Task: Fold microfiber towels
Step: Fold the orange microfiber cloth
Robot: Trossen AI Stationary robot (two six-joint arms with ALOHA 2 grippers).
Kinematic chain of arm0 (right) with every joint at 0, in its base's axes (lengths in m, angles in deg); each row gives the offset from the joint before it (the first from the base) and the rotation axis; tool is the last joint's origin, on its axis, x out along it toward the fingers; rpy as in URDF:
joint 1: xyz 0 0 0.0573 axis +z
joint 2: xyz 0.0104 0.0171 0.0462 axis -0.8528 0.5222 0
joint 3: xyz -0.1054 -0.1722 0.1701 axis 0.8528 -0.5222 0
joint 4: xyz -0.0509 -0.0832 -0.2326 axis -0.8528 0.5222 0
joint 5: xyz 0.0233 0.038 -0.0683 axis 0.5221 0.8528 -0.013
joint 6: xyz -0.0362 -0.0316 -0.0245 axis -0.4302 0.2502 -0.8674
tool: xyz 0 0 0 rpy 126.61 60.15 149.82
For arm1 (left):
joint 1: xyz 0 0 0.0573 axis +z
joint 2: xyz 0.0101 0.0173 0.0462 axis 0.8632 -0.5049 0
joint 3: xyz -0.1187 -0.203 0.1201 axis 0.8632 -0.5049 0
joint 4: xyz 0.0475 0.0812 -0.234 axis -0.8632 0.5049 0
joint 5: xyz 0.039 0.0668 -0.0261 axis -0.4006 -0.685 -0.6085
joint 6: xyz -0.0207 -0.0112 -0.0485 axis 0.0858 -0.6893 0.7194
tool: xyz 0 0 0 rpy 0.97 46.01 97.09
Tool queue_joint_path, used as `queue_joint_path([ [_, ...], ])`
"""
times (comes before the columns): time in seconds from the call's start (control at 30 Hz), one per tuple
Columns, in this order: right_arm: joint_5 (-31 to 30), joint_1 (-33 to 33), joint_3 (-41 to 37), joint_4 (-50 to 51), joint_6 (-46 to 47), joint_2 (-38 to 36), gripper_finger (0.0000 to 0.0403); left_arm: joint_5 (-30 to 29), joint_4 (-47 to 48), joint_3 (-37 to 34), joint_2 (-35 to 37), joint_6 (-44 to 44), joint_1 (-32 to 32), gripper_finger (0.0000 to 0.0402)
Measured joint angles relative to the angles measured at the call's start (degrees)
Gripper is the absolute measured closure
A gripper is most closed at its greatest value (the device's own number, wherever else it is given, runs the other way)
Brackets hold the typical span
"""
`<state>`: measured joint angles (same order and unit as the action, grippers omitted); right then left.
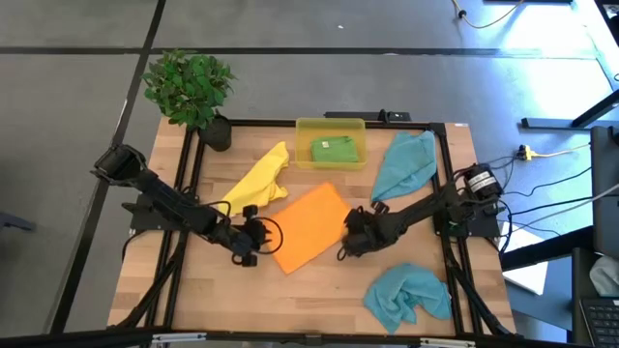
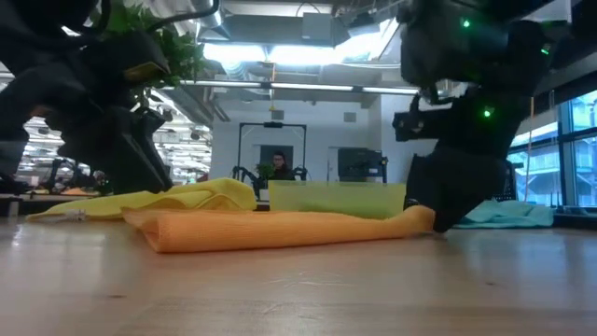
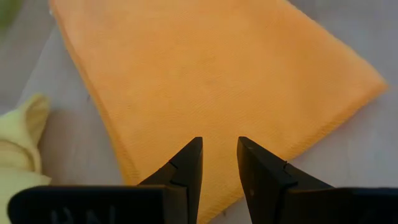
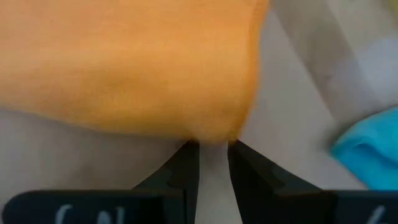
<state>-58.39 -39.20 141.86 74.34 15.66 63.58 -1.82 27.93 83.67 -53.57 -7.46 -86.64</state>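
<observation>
Risk: the right end effector (image 4: 213, 152) pinches only the very edge of the orange towel (image 1: 308, 227); I judge the soft pile could slide out of so small a bite if it lifts.
Second risk: the left end effector (image 3: 219, 155) hovers over the towel's near edge with its fingers slightly spread and nothing between them; if only one side carries, the fold could skew or drag the cloth across the surface (image 1: 319, 290).
Orange towel: mid-surface, flat, already doubled, with a rounded fold edge in the low view.
Texture: fine, fuzzy nap, limp.
Other towels: yellow towel (image 1: 256, 179) rumpled beside the left arm; two blue towels (image 1: 404, 164) bunched at the right; green towel (image 1: 334, 150) folded inside the yellow bin (image 1: 300, 130).
Bin: translucent, rigid, rectangular.
Surface: pale wood planks.
</observation>
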Motion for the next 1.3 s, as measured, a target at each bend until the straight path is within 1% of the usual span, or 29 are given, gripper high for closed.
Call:
queue_joint_path([
  [0.1, -0.1, 0.1, 0.05, 0.82, -0.09, -3.32, 0.0316, -1.91, 2.35, 0.02, 0.77, -0.04, 0.07, 0.031],
  [0.23, -0.52, 1.66, 0.08, 0.04, -0.71, -6.67, 0.0316, -8.36, 6.86, 0.02, 1.68, -0.07, 0.42, 0.031],
  [0.3, -0.01, 2.57, 0.15, -1.75, -1.05, -7.35, 0.0316, -8.78, 8.47, 0.02, 1.66, -0.08, 1.57, 0.031],
  [0.47, 3.3, 4.01, 0.26, -7.88, -1.37, -6.43, 0.0316, -5.57, 10.33, 0.04, 0.24, -0.06, 5.91, 0.031],
  [0.57, 4.2, 4.18, 0.26, -6.61, 0.41, -5.86, 0.0316, -5.55, 11.32, 0.04, 0.29, -0.04, 8.05, 0.031],
  [0.63, 3.9, 4.2, 0.26, -2.88, 2.84, -5.86, 0.0316, -5.57, 11.61, 0.02, 0.28, -0.04, 9.3, 0.031],
  [0.7, 3.12, 4.21, 0.23, -1.7, 4.09, -5.86, 0.0316, -5.57, 11.57, 0.04, 0.28, -0.25, 10.12, 0.031],
  [0.87, 3.1, 4.18, 0.32, -7.43, 2.81, -5.86, 0.0316, -4.1, 12.66, 0.04, 0.28, -1.48, 12.04, 0.031],
  [1.03, 3.09, 4.12, 0.32, -7.93, 4.25, -5.07, 0.0316, 0.13, 12.97, 0.04, 0.28, -1.48, 12.55, 0.031],
  [1.3, 4.25, 0.31, 0.51, -8.02, 2.4, 1.03, 0.0316, 5.93, 12.85, 0.04, 0.26, -0.67, 12.28, 0.031],
])
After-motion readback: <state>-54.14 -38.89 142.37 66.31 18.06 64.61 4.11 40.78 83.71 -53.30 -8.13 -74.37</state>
